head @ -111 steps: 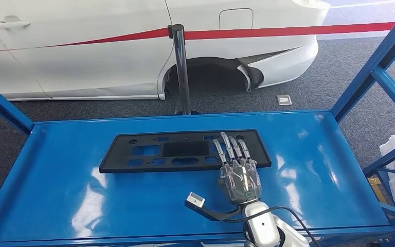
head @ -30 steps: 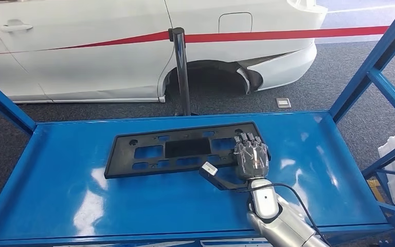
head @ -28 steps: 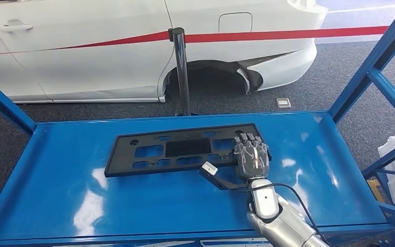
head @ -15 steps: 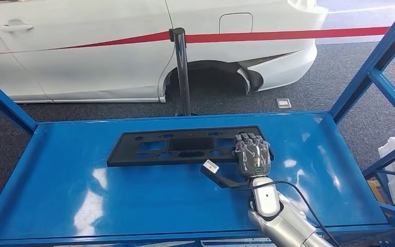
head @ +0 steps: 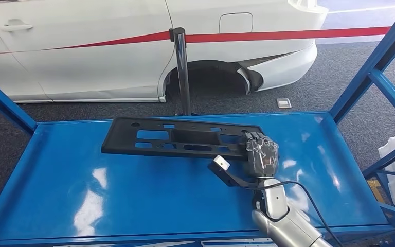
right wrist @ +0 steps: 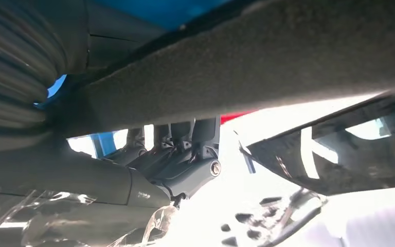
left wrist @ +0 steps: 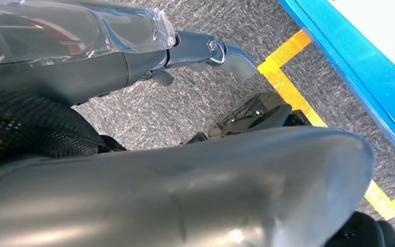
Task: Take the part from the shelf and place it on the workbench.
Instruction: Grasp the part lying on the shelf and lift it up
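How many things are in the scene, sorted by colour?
Black: 2, the part, held by the right hand, and the barrier post
Blue: 1, the shelf
White: 2, the car and the crate
Red: 1, the barrier tape
Total: 6

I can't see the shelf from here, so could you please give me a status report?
Right hand grips the part at one end, lifted off the shelf. Left hand hangs low, empty. Nothing in the way.

Long black slotted part, tilted, raised off blue shelf.
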Robot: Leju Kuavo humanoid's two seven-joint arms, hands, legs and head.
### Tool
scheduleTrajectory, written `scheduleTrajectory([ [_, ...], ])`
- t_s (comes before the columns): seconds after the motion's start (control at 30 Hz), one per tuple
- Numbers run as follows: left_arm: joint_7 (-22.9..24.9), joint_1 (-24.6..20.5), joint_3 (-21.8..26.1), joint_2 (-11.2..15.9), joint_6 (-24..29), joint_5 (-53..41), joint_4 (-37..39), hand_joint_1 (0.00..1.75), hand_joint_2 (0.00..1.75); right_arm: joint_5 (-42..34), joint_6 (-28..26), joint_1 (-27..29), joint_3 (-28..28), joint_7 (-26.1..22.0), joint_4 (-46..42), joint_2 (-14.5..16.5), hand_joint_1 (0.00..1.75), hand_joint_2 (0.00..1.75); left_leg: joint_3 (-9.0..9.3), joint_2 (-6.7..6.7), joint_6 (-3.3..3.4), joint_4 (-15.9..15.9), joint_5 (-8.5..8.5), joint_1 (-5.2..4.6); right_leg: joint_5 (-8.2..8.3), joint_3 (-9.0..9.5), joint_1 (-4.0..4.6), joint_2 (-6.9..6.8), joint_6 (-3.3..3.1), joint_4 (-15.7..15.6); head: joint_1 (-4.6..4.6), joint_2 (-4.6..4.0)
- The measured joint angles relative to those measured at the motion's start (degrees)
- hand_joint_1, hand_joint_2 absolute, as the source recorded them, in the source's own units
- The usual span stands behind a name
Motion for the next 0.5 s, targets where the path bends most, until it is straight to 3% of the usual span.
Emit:
scheduleTrajectory([
  [0.23,-1.6,0.6,0.3,0.1,1.0,1.5,0.0,0.00,0.00,-5.4,-2.0,3.5,-1.5,-3.0,-16.6,-0.1,1.75,1.75,-0.31,0.03,0.00,0.0,0.03,0.02,0.04,-0.41,0.01,0.01,-0.02,0.0,0.00,0.00],
  [0.37,-4.4,1.1,0.5,0.1,4.0,1.5,0.1,0.00,1.75,-8.0,-2.6,5.6,-3.1,-4.7,-29.1,-0.9,1.75,1.75,-0.53,0.02,-0.01,0.0,0.04,0.02,0.03,-0.61,0.02,0.00,-0.02,0.0,0.00,0.00],
  [0.5,-7.3,1.3,1.1,0.1,6.5,1.6,0.1,0.00,1.75,-10.7,-2.6,7.6,-5.5,-6.6,-40.2,-1.9,1.75,1.75,-0.64,0.05,-0.01,0.0,0.01,0.01,0.02,-0.70,0.00,0.02,-0.02,0.0,0.00,0.00],
])
